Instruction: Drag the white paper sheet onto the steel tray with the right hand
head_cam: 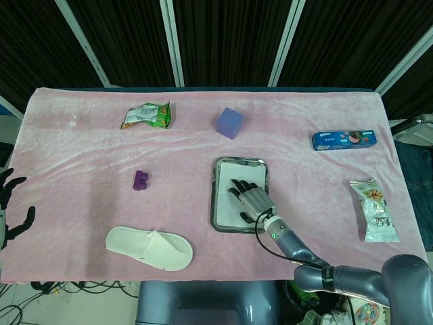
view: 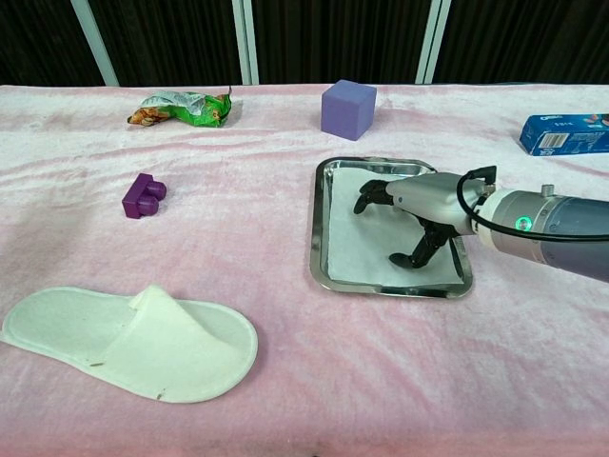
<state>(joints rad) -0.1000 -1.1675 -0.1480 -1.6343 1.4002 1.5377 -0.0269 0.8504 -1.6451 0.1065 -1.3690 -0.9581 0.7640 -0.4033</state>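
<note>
Seen from the head camera, the steel tray sits near the middle of the pink cloth-covered table, with the white paper sheet lying inside it and the right hand spread over the sheet, fingers apart and pointing away from the robot, gripping nothing. Beyond the tray stands a purple cube; farther left of that lies a green snack bag. A small purple block rests to the tray's left, a white slipper to its near left. Right of the tray lie a blue biscuit box and a pale snack packet. The left hand hangs far left of the tray, off the table edge, fingers spread and holding nothing. From the chest camera, the sheet fills most of the tray, and the right hand arches over it, its fingertips pressing down on the paper. The cube stands behind the tray, the block and slipper to its left.
</note>
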